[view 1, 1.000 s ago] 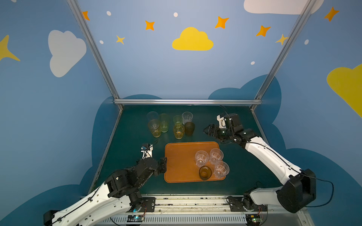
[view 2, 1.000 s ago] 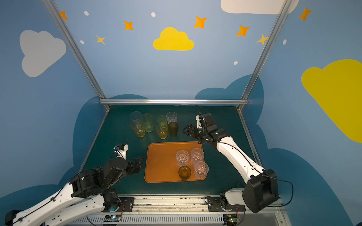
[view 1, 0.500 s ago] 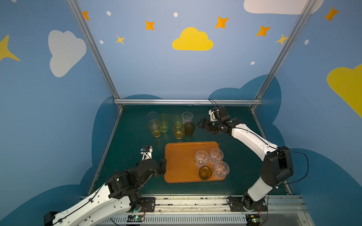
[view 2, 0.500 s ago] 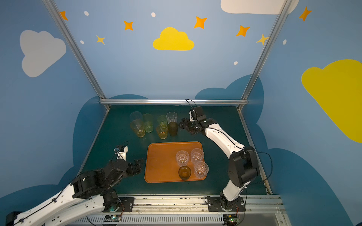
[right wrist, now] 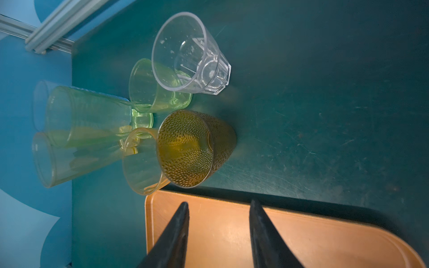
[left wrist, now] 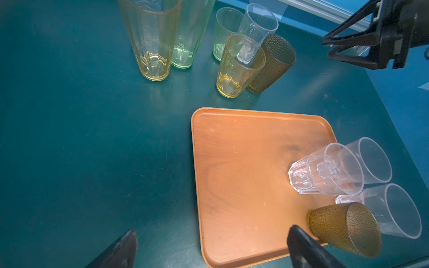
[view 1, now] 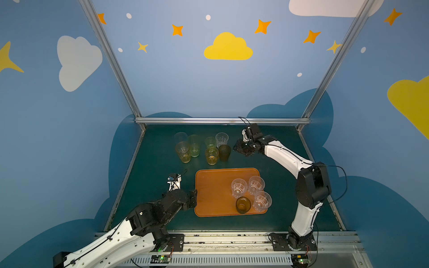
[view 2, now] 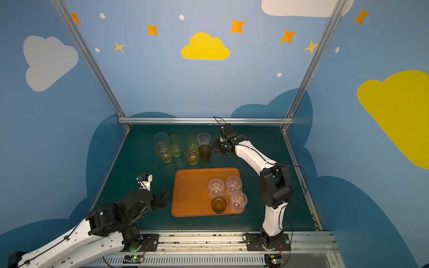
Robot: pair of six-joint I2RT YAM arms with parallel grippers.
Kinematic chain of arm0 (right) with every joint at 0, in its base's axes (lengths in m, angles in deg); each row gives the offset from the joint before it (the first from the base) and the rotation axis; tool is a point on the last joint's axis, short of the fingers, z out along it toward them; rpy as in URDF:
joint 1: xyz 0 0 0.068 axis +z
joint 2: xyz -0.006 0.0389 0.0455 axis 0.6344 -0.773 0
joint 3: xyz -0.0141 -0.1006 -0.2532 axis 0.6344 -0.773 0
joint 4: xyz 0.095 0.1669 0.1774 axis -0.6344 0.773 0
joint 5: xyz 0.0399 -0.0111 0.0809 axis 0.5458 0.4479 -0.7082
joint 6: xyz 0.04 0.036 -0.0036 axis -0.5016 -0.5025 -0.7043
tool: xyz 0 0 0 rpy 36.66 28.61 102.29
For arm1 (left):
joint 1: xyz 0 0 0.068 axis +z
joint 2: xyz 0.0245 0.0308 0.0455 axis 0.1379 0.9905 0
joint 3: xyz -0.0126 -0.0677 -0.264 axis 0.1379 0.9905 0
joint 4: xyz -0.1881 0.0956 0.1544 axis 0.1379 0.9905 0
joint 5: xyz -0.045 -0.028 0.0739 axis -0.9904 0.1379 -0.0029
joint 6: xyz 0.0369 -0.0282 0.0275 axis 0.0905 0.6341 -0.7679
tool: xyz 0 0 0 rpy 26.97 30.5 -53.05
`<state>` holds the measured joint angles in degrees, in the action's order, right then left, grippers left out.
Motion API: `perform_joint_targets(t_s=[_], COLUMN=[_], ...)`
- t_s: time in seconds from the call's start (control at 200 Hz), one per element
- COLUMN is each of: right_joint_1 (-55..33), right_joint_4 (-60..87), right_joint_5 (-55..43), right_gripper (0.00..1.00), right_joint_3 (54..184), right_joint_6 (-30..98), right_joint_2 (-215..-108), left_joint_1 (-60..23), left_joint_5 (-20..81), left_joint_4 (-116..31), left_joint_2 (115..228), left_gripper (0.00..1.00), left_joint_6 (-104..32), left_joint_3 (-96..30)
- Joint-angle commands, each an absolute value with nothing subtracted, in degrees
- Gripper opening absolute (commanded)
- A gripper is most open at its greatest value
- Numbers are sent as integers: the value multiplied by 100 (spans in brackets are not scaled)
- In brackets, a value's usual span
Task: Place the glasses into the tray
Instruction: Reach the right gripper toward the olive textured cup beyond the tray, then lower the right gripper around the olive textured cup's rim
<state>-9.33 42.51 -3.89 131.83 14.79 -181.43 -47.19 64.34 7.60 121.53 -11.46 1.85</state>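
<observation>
Robot cell, seen from above: a scuffed dark green mat (view 1: 151, 167) covers the table, and on it lies the tray (view 1: 213, 185), a flat orange-brown rectangle with rounded corners, a low rim and a faintly wood-grained, scratched surface. Four glasses stand upright at the tray's right end: three clear faceted tumblers (view 1: 239, 186) packed close together, and a smoky-brown dimpled tumbler (view 1: 243, 204) just beside them at the near edge. Seven more crowd the mat beyond the tray's far edge. They are a tall clear tumbler (view 1: 180, 138), a tall yellow tumbler (view 1: 183, 152), a tall green tumbler (view 1: 194, 145), a short green tumbler (view 1: 210, 142), a short yellow tumbler (view 1: 211, 156), a clear faceted glass (view 1: 222, 140) and a second dimpled brown tumbler (view 1: 224, 152). The right gripper (right wrist: 219, 201) hangs near that brown tumbler without touching it, its tapered black fingers parted and empty. The left gripper (left wrist: 212, 228), just beside the tray's left edge, is spread wide and holds nothing.
</observation>
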Motion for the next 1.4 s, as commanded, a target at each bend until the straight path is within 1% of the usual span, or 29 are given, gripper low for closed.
perform_joint_targets(t_s=[0.0, 0.14, 0.716, 1.392], right_joint_1=[-868, -818, -729, -716], right_joint_4=[4426, 4351, 4753, 4993], right_joint_5=[-441, -616, -330, -256], right_gripper=[39, 36, 27, 21], right_joint_3=[13400, 13495, 14152, 14536], right_joint_6=[1564, 1547, 1556, 1507], right_joint_2=[-18320, -18463, -19117, -19492], left_joint_1=[-4677, -4640, -4538, -4507], left_joint_5=[6462, 6488, 6422, 6379], left_joint_4=[687, 627, 561, 508], left_joint_2=[12178, 12224, 12302, 12246], left_gripper=[100, 100, 100, 100], left_joint_6=[-1242, -1306, -1451, -1437], left_joint_3=[174, 187, 200, 271])
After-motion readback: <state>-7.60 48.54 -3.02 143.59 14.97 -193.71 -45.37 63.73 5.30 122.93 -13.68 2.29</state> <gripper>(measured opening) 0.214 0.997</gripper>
